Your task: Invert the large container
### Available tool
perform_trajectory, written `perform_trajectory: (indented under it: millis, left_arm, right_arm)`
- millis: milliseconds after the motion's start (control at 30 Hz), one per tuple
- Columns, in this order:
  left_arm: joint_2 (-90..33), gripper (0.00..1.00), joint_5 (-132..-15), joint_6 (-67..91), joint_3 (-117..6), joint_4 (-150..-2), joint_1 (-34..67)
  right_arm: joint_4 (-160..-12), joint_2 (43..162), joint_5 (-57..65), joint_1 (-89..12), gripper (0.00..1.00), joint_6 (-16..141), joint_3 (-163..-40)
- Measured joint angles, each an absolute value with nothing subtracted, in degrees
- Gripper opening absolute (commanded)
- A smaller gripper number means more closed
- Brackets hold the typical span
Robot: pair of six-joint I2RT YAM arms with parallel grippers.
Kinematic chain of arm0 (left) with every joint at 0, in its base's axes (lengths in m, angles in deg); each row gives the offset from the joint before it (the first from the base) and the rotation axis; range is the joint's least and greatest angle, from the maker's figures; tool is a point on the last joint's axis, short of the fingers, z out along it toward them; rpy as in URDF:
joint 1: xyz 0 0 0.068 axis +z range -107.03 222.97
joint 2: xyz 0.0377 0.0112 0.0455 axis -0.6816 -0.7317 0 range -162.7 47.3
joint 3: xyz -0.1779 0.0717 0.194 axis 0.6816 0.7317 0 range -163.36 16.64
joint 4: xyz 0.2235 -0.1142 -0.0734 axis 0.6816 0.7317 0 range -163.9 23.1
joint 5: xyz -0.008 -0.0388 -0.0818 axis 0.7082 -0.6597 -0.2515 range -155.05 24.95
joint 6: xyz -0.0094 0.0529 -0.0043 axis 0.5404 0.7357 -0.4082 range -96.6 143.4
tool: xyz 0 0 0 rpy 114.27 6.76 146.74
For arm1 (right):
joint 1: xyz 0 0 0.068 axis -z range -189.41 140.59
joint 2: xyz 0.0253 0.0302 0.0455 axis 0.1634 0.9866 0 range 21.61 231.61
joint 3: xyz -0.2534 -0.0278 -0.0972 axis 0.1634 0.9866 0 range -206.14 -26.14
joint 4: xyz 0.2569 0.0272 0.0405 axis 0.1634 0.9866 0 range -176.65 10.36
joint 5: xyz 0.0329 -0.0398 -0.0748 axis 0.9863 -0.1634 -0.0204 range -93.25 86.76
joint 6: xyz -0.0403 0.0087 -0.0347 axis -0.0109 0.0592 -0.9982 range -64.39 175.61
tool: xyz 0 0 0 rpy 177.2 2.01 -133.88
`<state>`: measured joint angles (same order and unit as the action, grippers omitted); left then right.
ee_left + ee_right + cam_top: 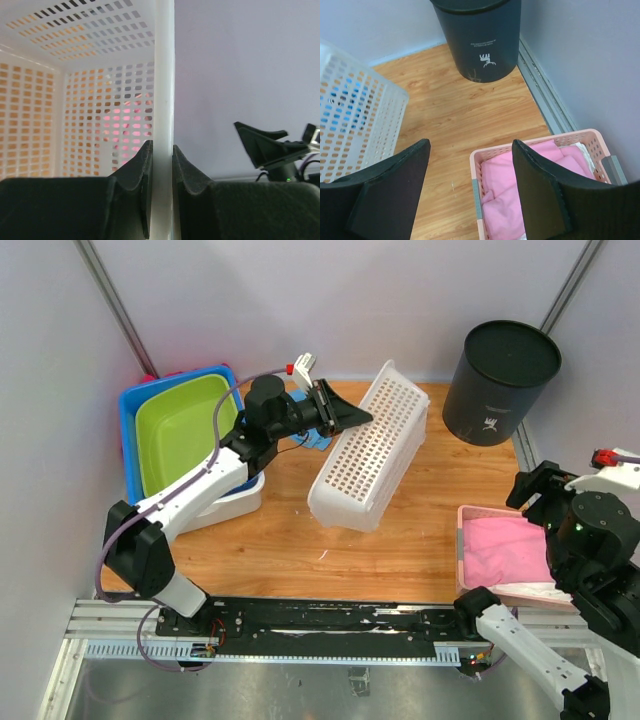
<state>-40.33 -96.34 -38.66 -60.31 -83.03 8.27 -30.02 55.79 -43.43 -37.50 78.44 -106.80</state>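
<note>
The large white perforated basket (pixel 368 445) stands tipped up on one long side in the middle of the wooden table, its other long side facing the camera in the top view. My left gripper (pixel 352 418) is shut on the basket's upper rim (pixel 163 100); the rim runs straight between the two fingers. The basket's inside wall (pixel 75 125) fills the left of the left wrist view. My right gripper (pixel 470 185) is open and empty, hovering above the pink basket (pixel 540 185) at the right front. The white basket's end also shows in the right wrist view (pixel 355 115).
A black round bin (pixel 498 380) stands at the back right. A blue tub holding a green tub (pixel 178 430) sits at the back left, with a white container (pixel 235 495) below it. The pink basket (pixel 505 555) with pink cloth is at the front right.
</note>
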Motion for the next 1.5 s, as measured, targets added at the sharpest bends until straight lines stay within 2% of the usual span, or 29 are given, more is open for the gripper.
perform_trajectory:
  millis: [200,367,400,533,633,833,967,1267,1500]
  left_arm:
    - [-45.47,0.0,-96.82,-53.81,-52.49,-105.93,8.27]
    - [-54.43,0.01,-97.65,-62.97,-48.9,-116.25,8.34]
    - [-56.05,0.04,-98.03,-64.28,-48.47,-117.52,8.4]
    - [-60.2,0.3,-99.58,-68.08,-47.53,-120.71,9.28]
    - [-60.48,0.39,-101.02,-66.97,-47.42,-119.35,10.26]
    - [-60.33,0.79,-100.41,-54.16,-49.62,-105.28,12.47]
    - [-61.36,0.98,-96.93,-42.31,-56.9,-89.01,13.28]
    - [-64.09,0.99,-81.09,-18.55,-73.45,-58.26,12.86]
    - [-64.62,0.99,-69.92,-8.26,-79.83,-48.21,10.59]
  right_arm:
    - [-30.2,57.6,-40.61,-37.5,0.7,78.52,-104.42]
    - [-30.31,58.76,-37.92,-37.5,0.7,78.94,-103.39]
    - [-30.31,58.78,-37.57,-37.5,0.7,79.0,-103.2]
    - [-30.33,58.63,-36.43,-37.5,0.7,79.38,-102.69]
    - [-30.29,58.56,-35.98,-37.5,0.7,79.55,-102.15]
    - [-30.31,58.59,-34.01,-37.5,0.7,81.04,-100.12]
    - [-30.64,58.65,-31.47,-37.5,0.7,82.81,-97.36]
    - [-30.83,59.83,-25.99,-37.5,0.71,85.25,-93.54]
    - [-31.1,61.6,-25.03,-37.5,0.72,85.58,-92.6]
